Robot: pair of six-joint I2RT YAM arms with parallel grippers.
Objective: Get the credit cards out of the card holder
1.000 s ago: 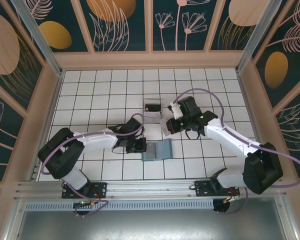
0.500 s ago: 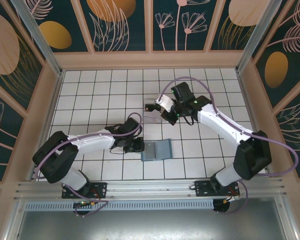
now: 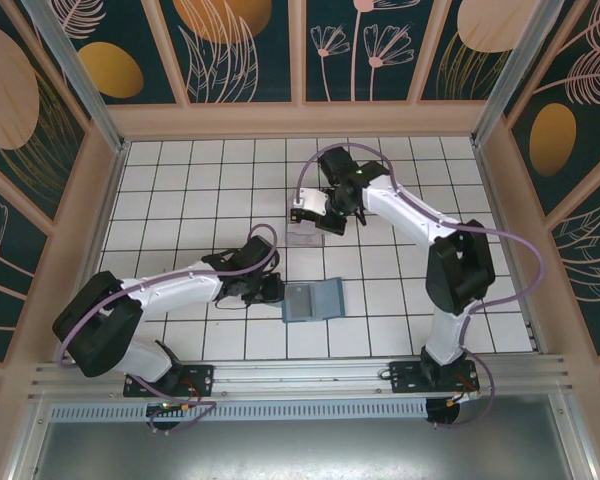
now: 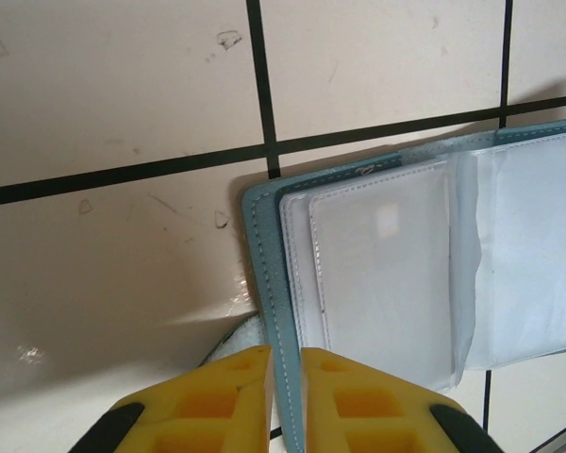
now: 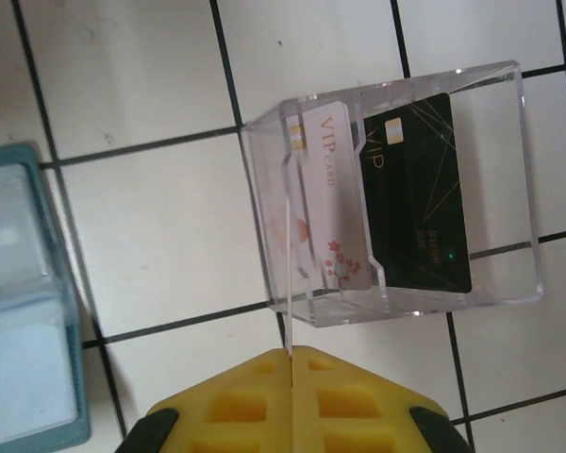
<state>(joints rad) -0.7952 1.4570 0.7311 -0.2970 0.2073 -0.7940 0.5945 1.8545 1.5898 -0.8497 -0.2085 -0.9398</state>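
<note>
— Position check: what lies where from the card holder [image 3: 315,300]?

— Beyond its far edge stands the clear box [image 5: 509,189]. The whitish card [image 5: 325,203] is inside on the holder's side, with the black card [image 5: 420,203] next to it. The holder lies open and flat, long axis across us, and the left sleeve still holds a pale card.

— Our pincers?

— Right gripper [image 5: 291,357] hangs by the box, fingers pressed together on a thin card. Left gripper [image 4: 285,357] sits at the holder's left edge with a narrow slit between its fingers. Whether it pinches that edge we cannot tell. We judge a card is left to pull.

White left arm [image 3: 175,285] and right arm [image 3: 405,212], black joints, purple cables, yellow gripper fingers [image 4: 377,406].
</note>
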